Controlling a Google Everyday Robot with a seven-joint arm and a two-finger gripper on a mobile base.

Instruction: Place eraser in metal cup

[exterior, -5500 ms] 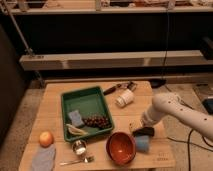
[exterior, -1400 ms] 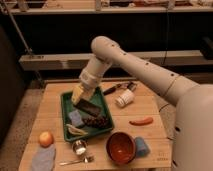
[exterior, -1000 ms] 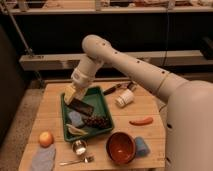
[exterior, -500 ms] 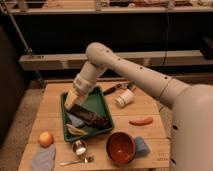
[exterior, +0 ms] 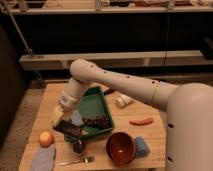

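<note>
So, here's the table as it sits:

Gripper: the pale two-finger gripper [exterior: 62, 120] hangs over the front left corner of the green tray, fingers pinched tight on the eraser.
Eraser: a small flat black rectangular block [exterior: 69, 128], slightly glossy, held tilted in the air, just above and a bit left of the metal cup.
Metal cup: a small shiny silver cylindrical cup [exterior: 79, 146], upright on the wood just in front of the tray; can't tell if the eraser touches its rim.
Arm: a thick cream-white robot arm [exterior: 115, 82] comes in from the right and bends down over the tray.
Tray: a green rectangular plastic tray [exterior: 97, 102] mid-table, with a dark bunch of grapes [exterior: 96, 120] inside near its front edge.
Bowl: a round red-brown bowl [exterior: 121, 147] to the right of the metal cup, with a blue sponge [exterior: 142, 146] just beside it.
Other bits: an orange carrot [exterior: 141, 121] lies right of the tray, a white plastic cup [exterior: 122, 100] lies on its side behind it, a round orange fruit [exterior: 46, 138] sits near the left edge, and a metal fork [exterior: 77, 161] lies at the front.
Table: a light wooden tabletop [exterior: 155, 135] under all of it.
</note>
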